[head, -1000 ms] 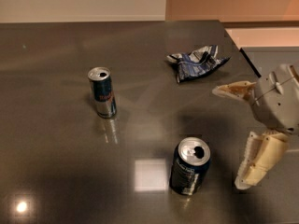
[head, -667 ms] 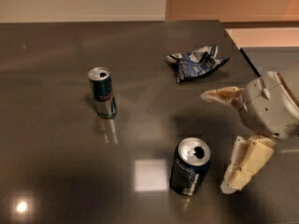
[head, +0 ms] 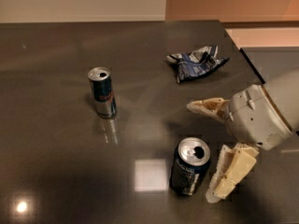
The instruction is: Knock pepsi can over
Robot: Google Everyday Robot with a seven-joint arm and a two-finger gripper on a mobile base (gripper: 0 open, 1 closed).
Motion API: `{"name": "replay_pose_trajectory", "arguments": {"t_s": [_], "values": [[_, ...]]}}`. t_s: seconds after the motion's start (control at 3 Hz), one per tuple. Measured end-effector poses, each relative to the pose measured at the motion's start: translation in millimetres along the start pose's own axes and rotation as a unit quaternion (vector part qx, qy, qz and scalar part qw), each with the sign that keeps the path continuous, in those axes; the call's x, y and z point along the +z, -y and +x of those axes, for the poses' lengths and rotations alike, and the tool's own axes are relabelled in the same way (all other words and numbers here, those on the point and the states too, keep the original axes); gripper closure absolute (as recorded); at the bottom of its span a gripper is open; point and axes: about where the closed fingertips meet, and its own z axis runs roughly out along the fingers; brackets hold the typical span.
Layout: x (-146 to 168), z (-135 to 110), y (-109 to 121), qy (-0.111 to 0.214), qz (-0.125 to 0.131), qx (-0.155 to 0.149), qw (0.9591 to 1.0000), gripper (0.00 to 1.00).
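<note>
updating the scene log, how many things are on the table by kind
drink cans: 2 (pepsi can, slim blue-and-silver can)
crumpled blue-white wrapper: 1
total: 3 on the dark table
not counted: the gripper, open, just right of the upright pepsi can

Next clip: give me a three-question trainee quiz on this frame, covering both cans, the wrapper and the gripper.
1. True or false: the slim can stands upright, left of the wrapper in the camera view.
2. Which thing is nearest the gripper? A slim can, B wrapper, C pepsi can.
3. Fill in: the gripper's fingers are ___.
Key: 1 true; 2 C, the gripper sits just right of the upright pepsi can; 3 open.
</note>
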Motion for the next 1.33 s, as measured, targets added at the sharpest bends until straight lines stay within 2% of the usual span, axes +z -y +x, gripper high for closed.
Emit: {"name": "replay_pose_trajectory", "arguments": {"t_s": [0.33,1.0,1.33], "values": [[7,0,-4,0.016,-0.015,-0.001,0.9998,0.17],[11,-5,-13,0.045,-0.036,-0.005,0.9983,0.64],[0,-16,-3,0.029,-0.021,-0.008,0.9993,0.87]]}}
